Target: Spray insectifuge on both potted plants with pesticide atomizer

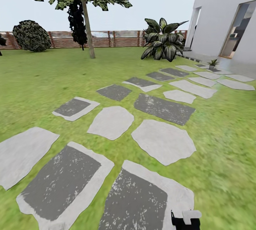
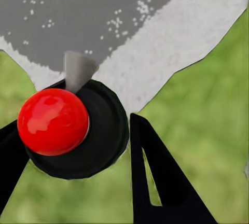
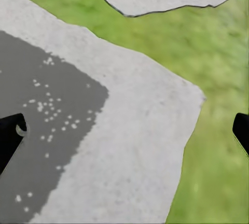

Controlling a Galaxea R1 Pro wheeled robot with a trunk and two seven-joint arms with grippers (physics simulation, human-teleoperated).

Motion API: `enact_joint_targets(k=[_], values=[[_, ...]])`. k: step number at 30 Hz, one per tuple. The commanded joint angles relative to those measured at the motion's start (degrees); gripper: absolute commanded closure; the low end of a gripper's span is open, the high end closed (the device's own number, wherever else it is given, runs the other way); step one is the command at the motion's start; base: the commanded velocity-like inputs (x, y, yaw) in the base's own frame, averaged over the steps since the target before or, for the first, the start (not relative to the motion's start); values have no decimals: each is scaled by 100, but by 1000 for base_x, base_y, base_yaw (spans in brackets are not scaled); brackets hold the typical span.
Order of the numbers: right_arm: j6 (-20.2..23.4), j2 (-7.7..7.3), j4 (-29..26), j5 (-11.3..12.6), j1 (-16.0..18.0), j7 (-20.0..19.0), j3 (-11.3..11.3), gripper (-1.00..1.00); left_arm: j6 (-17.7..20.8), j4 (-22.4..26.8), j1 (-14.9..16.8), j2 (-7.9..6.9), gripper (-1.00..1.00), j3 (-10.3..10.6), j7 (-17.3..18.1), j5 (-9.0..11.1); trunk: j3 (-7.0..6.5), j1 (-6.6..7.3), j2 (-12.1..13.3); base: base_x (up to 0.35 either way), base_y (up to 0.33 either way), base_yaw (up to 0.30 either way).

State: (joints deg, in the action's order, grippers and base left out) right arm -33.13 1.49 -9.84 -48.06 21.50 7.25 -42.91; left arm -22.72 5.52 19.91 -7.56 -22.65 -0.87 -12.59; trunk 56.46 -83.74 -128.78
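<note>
The pesticide atomizer (image 2: 52,121) is seen from its top in the left wrist view: a glossy red round cap on a black disc with a short grey nozzle. My left gripper (image 2: 72,130) is shut on it, with black fingers (image 2: 155,182) on either side, above a stepping stone and grass. My right gripper (image 3: 128,130) is open and holds nothing, its tips wide apart over a grey stone. One small potted plant (image 1: 213,63), a low green rosette, stands far ahead on the paving by the house. The second potted plant is out of view.
Pale and dark stepping stones (image 1: 163,141) run across the lawn toward the white house (image 1: 220,16). A large broad-leaved plant (image 1: 163,39), a tree (image 1: 87,20), a round bush (image 1: 31,36) and the brown slatted fence (image 1: 106,38) stand farther off. A black-and-white arm part (image 1: 186,219) shows at the frame's bottom edge.
</note>
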Motion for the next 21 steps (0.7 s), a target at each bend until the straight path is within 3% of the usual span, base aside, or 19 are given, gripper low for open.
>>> enact_joint_targets(k=[1, 21], values=[[-10, 1, 4, -62, 3, 41, -25, -100, -22, -7, 5, 0, 100, -44, -9, -60, 5, -2, -2, 337, 0, 0], [-10, 18, 11, -63, 3, 42, -19, -100, -23, -7, 5, 0, 100, -46, -9, -60, 5, -2, -2, 337, 0, 0]])
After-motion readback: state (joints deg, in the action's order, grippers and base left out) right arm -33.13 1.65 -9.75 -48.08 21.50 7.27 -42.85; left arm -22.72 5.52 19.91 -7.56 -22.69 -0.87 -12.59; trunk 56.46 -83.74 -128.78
